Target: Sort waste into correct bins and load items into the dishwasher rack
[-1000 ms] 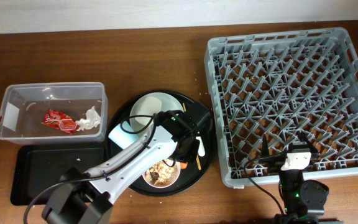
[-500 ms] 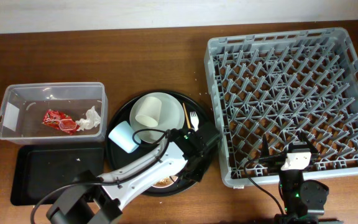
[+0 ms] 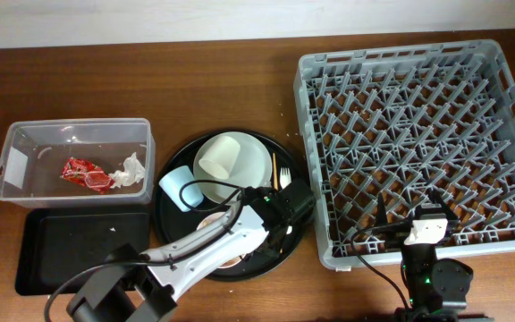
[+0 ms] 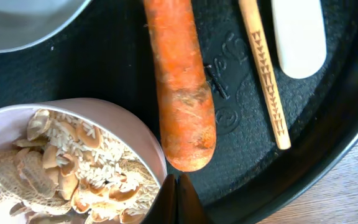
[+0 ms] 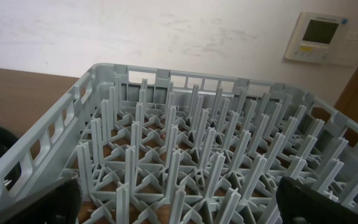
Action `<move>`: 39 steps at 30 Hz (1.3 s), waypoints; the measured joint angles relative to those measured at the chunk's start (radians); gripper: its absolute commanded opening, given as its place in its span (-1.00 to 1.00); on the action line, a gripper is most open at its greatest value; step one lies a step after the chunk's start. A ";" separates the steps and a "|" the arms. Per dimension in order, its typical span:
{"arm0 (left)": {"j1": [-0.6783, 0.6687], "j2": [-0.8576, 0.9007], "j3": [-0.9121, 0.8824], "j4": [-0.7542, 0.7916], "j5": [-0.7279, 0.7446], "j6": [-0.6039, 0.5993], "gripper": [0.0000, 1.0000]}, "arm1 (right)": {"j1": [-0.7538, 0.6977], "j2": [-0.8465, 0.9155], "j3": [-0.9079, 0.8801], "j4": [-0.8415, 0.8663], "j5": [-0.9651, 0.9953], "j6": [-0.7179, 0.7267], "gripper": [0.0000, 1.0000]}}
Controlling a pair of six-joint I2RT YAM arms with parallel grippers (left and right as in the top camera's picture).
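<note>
Near the table's front edge the carrot (image 4: 180, 81) lies parallel to the chopstick (image 4: 265, 74), blunt end toward the closed, empty left gripper (image 4: 176, 198). The right gripper (image 5: 179, 204) gapes wide.

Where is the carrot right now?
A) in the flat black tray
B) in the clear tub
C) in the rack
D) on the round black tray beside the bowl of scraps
D: the left wrist view shows the carrot lying on the round tray, between the bowl and a chopstick.

Overhead top-down; wrists near round tray (image 4: 104, 81), rack (image 5: 185, 79)
</note>
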 measured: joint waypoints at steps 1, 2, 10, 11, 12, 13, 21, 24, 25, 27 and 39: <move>0.004 0.000 0.000 -0.003 -0.002 0.000 -1.00 | 0.000 0.000 0.000 0.000 0.000 0.000 0.97; 0.010 0.000 0.000 -0.003 -0.005 0.000 -0.99 | 0.000 0.000 0.000 0.000 0.000 0.000 0.97; 0.014 0.001 0.032 -0.018 0.024 0.000 -1.00 | 0.000 0.000 0.000 0.000 0.000 0.000 0.97; 0.014 0.002 0.071 -0.023 0.029 0.000 -1.00 | 0.000 0.000 0.000 0.000 0.000 0.000 0.97; 0.014 0.003 0.093 -0.038 0.029 0.000 -0.99 | 0.000 0.000 0.000 0.000 0.000 0.000 0.97; 0.014 0.004 0.117 -0.053 0.030 0.000 -1.00 | 0.000 0.000 0.000 0.000 0.000 0.000 0.97; 0.061 0.004 0.223 -0.118 0.036 -0.031 -0.99 | 0.000 0.000 0.000 0.000 0.000 0.000 0.97; 0.101 0.004 0.223 -0.121 0.036 -0.046 -0.99 | 0.000 0.000 0.000 0.000 0.000 0.000 0.97; 0.106 0.004 0.223 -0.122 0.036 -0.049 -0.99 | 0.000 0.000 0.000 0.000 0.000 0.000 0.97; 0.107 0.004 0.223 -0.123 0.036 -0.052 -0.99 | 0.000 0.000 0.000 0.000 0.000 0.000 0.97; 0.107 0.004 0.223 -0.123 0.036 -0.066 -0.73 | 0.000 0.000 0.000 0.000 0.000 0.000 0.97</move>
